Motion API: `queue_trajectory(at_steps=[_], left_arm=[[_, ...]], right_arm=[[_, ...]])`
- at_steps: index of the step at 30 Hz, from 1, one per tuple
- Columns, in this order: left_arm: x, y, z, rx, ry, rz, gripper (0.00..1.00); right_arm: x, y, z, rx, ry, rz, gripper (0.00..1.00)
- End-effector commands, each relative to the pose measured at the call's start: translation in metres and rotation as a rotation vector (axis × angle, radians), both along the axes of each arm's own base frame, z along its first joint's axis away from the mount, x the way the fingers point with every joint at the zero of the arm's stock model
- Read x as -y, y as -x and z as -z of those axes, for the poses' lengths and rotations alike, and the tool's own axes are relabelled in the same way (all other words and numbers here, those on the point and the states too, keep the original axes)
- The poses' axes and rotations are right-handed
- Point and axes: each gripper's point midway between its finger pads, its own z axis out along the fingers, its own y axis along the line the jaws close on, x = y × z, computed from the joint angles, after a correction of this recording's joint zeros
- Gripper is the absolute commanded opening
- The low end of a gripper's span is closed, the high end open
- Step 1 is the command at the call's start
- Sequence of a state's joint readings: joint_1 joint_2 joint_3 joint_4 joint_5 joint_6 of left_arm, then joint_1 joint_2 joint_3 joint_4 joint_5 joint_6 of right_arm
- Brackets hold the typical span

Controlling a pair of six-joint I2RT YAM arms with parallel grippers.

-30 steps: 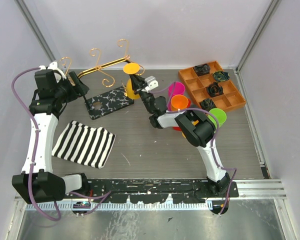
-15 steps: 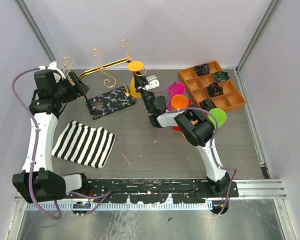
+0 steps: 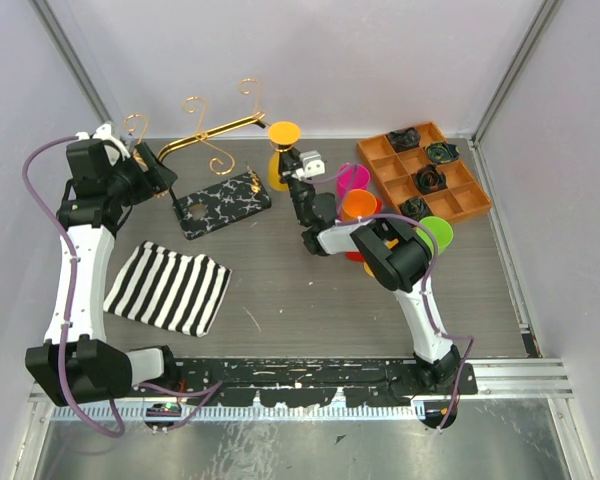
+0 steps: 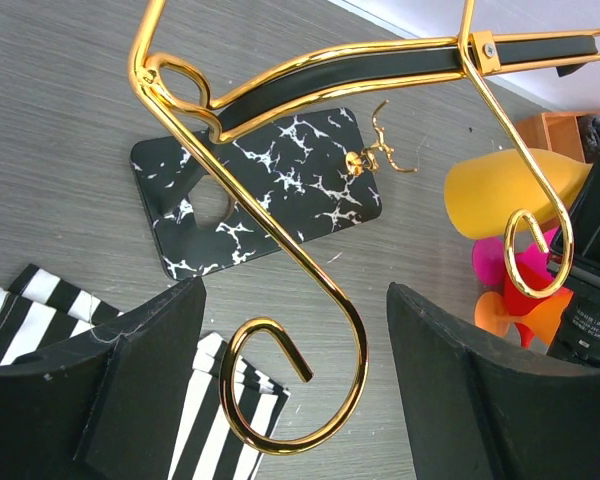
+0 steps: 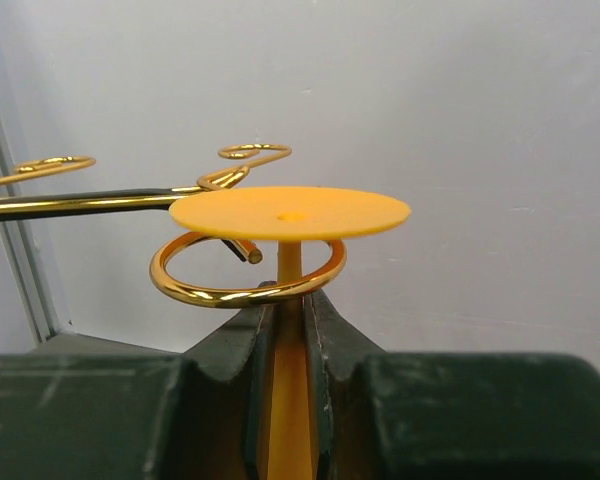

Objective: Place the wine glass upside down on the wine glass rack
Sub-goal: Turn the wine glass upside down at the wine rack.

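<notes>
The yellow-orange wine glass is upside down, its flat foot on top. My right gripper is shut on its stem. The stem rises through the gold ring hook at the right end of the wine glass rack, and the foot sits just above the ring. The rack's marbled base lies on the table. My left gripper is open around a scroll hook at the rack's left end, and its fingers do not touch it. The left wrist view shows the glass bowl beyond the bar.
Pink, orange and green glasses stand close by the right arm. An orange compartment tray sits at the back right. A black-and-white striped cloth lies at the front left.
My right gripper has carried the glass to the right and slightly back, bringing its foot to the rack's right end hook. The left gripper has stayed open around the scroll hook.
</notes>
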State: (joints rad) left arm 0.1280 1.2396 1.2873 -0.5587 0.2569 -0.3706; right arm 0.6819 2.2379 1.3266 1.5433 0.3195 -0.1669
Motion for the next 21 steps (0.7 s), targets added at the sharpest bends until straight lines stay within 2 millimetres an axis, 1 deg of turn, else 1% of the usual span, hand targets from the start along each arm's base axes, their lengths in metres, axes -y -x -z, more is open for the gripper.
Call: queue_trajectory(at_steps=[1, 5, 10, 12, 16, 21], left_arm=[[0.001, -0.005, 0.000, 0.017, 0.017, 0.016, 0.80], [0.002, -0.005, 0.000, 0.019, 0.020, 0.017, 0.80], [0.002, -0.005, 0.000, 0.020, 0.019, 0.018, 0.80], [0.002, -0.004, 0.000, 0.021, 0.021, 0.021, 0.80], [0.003, -0.005, -0.001, 0.023, 0.024, 0.024, 0.80], [0.003, -0.005, 0.000, 0.021, 0.027, 0.027, 0.80]], right_arm=[[0.026, 0.025, -0.052, 0.145, -0.081, 0.031, 0.01], [0.029, 0.035, -0.055, 0.151, -0.047, 0.020, 0.02], [0.023, 0.046, -0.056, 0.167, -0.008, -0.032, 0.06], [0.015, 0.052, -0.056, 0.184, 0.020, -0.080, 0.07], [0.005, 0.059, -0.055, 0.204, 0.049, -0.140, 0.09], [-0.001, 0.062, -0.056, 0.217, 0.059, -0.171, 0.17]])
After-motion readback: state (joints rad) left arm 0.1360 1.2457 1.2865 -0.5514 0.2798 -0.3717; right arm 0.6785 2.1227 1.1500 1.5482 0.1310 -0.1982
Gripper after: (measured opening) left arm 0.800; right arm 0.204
